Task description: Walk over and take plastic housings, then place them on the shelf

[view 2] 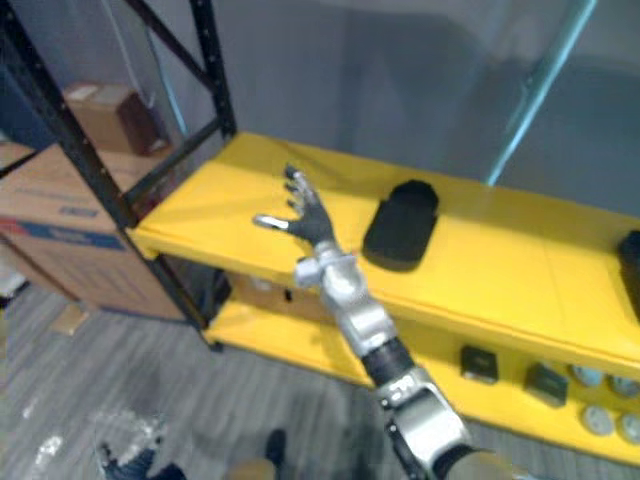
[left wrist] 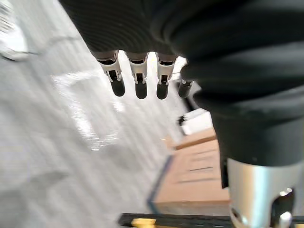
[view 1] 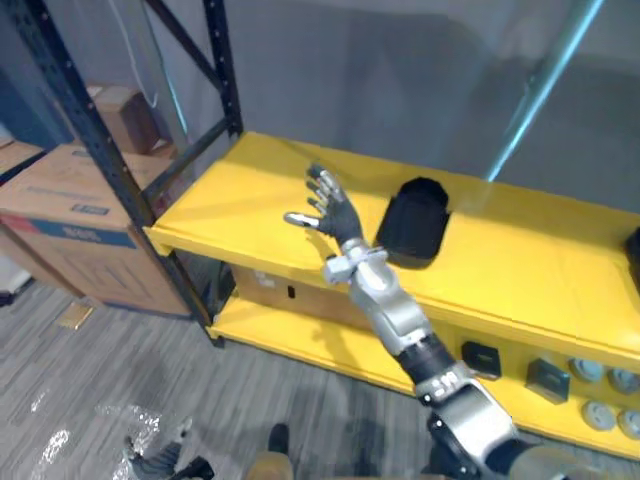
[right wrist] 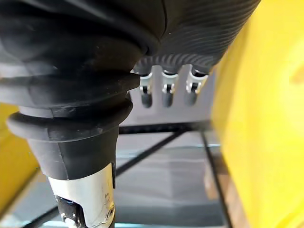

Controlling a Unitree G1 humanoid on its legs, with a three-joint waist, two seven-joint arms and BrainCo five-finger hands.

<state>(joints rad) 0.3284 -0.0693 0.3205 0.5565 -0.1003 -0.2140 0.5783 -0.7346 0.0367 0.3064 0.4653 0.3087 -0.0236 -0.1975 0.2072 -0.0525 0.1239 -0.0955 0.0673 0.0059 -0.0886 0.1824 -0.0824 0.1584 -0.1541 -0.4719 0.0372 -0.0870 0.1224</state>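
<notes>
A black plastic housing (view 1: 413, 220) lies flat on the top yellow shelf (view 1: 250, 190). My right hand (view 1: 330, 205) is open with its fingers spread, raised over the shelf just left of the housing and apart from it. Its straight fingers (right wrist: 164, 90) hold nothing in the right wrist view. My left hand (left wrist: 137, 80) hangs open over the grey floor, with nothing in it. Another dark thing (view 1: 633, 250) shows at the shelf's far right edge.
The lower yellow shelf carries small black parts (view 1: 480, 358) and round grey parts (view 1: 600, 380). Cardboard boxes (view 1: 70, 220) stand on the floor to the left, behind the rack's dark upright (view 1: 90, 130). A teal pole (view 1: 540, 85) slants behind the shelf.
</notes>
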